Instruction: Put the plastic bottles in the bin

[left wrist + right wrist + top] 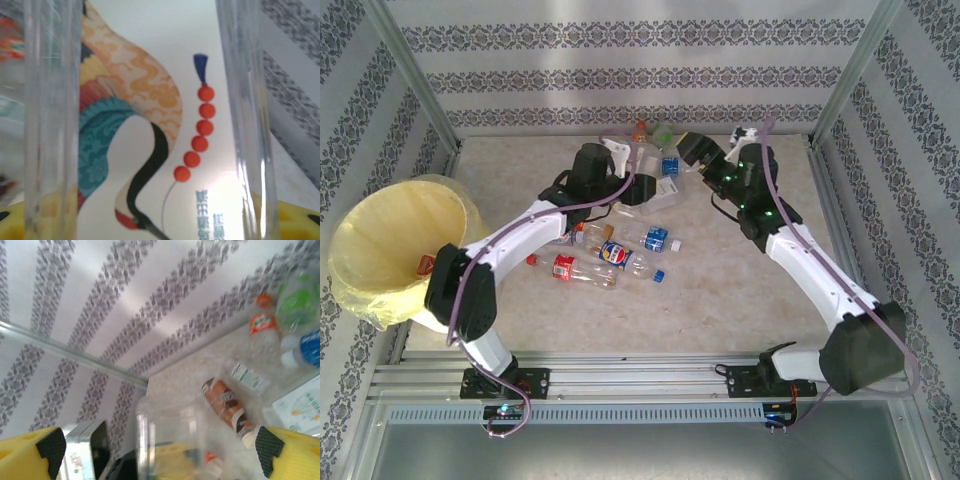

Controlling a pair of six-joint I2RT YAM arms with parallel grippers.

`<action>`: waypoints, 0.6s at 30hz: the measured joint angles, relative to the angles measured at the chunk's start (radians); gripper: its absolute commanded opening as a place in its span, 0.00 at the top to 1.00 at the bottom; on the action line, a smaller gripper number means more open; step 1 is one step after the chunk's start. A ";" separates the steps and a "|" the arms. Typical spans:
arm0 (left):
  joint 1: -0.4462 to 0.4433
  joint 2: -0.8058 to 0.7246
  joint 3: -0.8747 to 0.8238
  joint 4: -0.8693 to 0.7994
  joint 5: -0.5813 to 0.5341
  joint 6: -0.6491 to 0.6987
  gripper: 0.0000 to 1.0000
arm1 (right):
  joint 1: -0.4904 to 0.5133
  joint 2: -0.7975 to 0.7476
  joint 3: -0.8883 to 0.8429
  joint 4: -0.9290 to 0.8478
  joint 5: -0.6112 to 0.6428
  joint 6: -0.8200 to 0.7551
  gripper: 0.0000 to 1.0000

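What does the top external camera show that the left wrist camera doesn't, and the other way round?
From the top external: the bin with its pale yellow liner beside the table, at its left edge, the left arm and right arm, and loose bottles lying mid-table. From the left wrist: a close-up white label printed with a crane, red beads and blue text, between two clear plastic walls. Shared: the left tool at a clear bottle, and the striped wallpaper.
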State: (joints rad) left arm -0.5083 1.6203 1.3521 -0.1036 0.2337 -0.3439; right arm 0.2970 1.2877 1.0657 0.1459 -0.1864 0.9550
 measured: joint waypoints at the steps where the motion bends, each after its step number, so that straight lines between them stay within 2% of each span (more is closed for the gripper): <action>1: 0.003 -0.032 0.000 -0.025 -0.058 0.000 0.49 | -0.017 -0.006 -0.016 0.007 0.005 0.000 0.02; 8: 0.048 -0.220 -0.014 -0.194 -0.393 -0.010 0.49 | -0.107 0.005 -0.109 0.039 -0.034 -0.001 0.02; 18: 0.072 -0.385 0.022 -0.453 -0.768 0.031 0.49 | -0.111 0.048 -0.084 0.085 -0.098 -0.043 0.02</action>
State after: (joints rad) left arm -0.4358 1.2354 1.3743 -0.5564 -0.5343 -0.3134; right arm 0.1856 1.3361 0.9817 0.2306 -0.2848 0.9123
